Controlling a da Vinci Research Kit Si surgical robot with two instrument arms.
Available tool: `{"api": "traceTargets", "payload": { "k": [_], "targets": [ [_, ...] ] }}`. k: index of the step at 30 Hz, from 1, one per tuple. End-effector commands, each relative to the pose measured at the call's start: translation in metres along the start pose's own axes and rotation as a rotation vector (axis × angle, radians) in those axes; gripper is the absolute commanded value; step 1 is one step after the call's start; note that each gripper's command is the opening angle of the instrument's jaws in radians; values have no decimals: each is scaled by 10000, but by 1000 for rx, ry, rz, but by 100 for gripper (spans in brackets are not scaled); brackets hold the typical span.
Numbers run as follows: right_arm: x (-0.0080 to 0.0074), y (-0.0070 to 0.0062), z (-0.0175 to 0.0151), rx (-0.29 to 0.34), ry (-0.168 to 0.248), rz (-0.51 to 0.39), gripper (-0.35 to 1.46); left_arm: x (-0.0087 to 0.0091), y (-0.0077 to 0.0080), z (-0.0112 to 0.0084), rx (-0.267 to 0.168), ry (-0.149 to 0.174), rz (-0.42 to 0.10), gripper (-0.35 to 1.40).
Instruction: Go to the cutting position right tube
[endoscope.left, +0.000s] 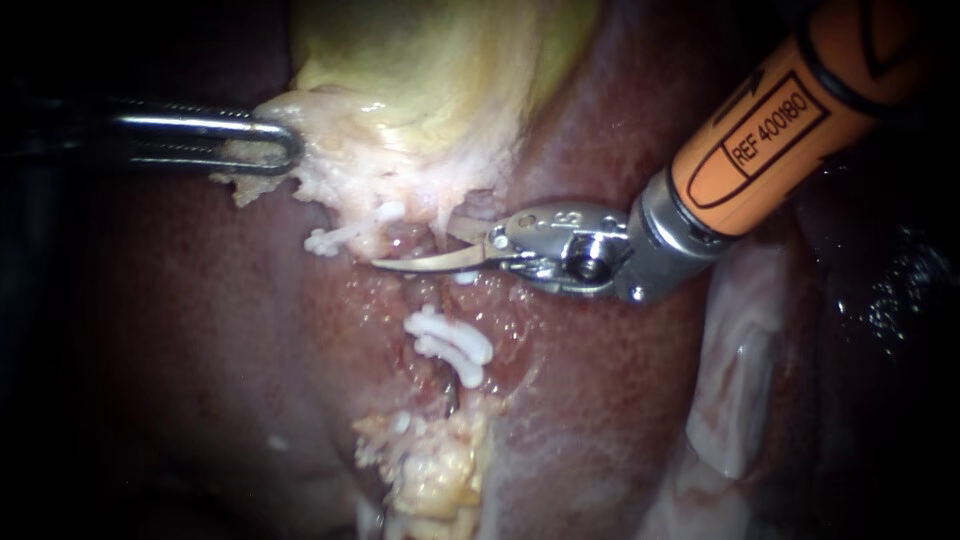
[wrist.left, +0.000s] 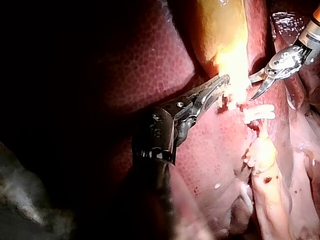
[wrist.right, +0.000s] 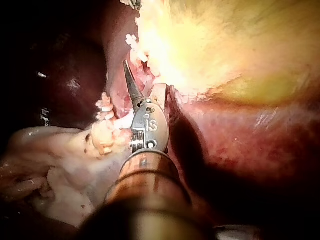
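Your right instrument (endoscope.left: 418, 256) shows its bladed pincer narrowly open, one blade lying across the tube (endoscope.left: 428, 292) between the upper clips (endoscope.left: 335, 237) and lower clips (endoscope.left: 452, 342). Your left instrument (endoscope.left: 283, 150) has its pincer clamped on the gallbladder (endoscope.left: 420, 60) at its pale edge.

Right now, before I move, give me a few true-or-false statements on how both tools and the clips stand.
1. The left instrument's tool is shut on pale tissue at the gallbladder's lower edge. True.
2. The right instrument's tool has its blades closed together. False: the left wrist view shows a gap between them.
3. White clips lie on both sides of the right instrument's blades. True: upper clips toward the gallbladder, lower clips away from it.
4. The two tools touch each other. False: they stand apart, with pale tissue between them.
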Motion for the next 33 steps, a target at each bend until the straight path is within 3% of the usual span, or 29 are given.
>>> {"api": "traceTargets", "payload": {
  "k": [1, 7, 11, 20, 27, 33],
  "targets": [
    [0, 0, 0, 0, 0, 0, 128, 0, 0, 0, 0, 0, 0, -35],
    [1, -3, -6, 5, -1, 24, 126, 0, 0, 0, 0, 0, 0, -35],
    [1, -5, -17, 23, -38, 23, 128, -1, 0, -1, 0, 0, 0, -35],
    [-12, -3, -47, 95, -69, 37, 136, -1, 0, -2, -1, 0, 0, -35],
    [-35, -7, -51, 157, -133, 43, 138, -1, 0, -2, -1, 0, 1, -35],
    [-67, -11, -38, 186, -195, 52, 138, -1, 0, -3, -1, 0, 1, -35]
  ]
}}
